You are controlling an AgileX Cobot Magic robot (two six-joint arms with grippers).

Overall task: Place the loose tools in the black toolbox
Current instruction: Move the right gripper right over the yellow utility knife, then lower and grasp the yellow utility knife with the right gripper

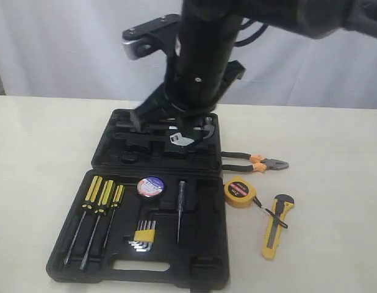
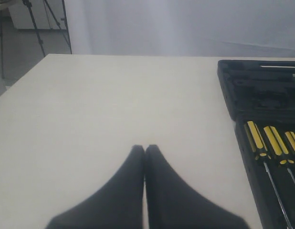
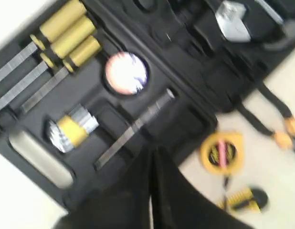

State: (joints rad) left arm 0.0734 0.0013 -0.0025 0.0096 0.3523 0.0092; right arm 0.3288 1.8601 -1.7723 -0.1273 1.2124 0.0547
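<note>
Three tools are lying beside toolbox (image 1: 204, 250) (pliers (image 1: 255, 163), tape measure (image 1: 240, 191), knife (image 1: 277, 226)), tape roll (image 1: 151, 186) inside; we're seeing left gripper (image 2: 145, 148) and right gripper (image 3: 151, 151) clenched empty.

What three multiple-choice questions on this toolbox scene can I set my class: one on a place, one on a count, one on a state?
1. Where is the yellow tape measure? A inside the toolbox; B on the table beside the toolbox; C held in the air.
2. How many yellow-handled screwdrivers lie in the toolbox? A two; B five; C three.
3. What state is the left gripper in? A shut, holding nothing; B wide open; C gripping a screwdriver.

Answers: 1 B, it lies on the bare table to the right of the toolbox. 2 C, three handles sit side by side. 3 A, its fingers meet with nothing between them.
</note>
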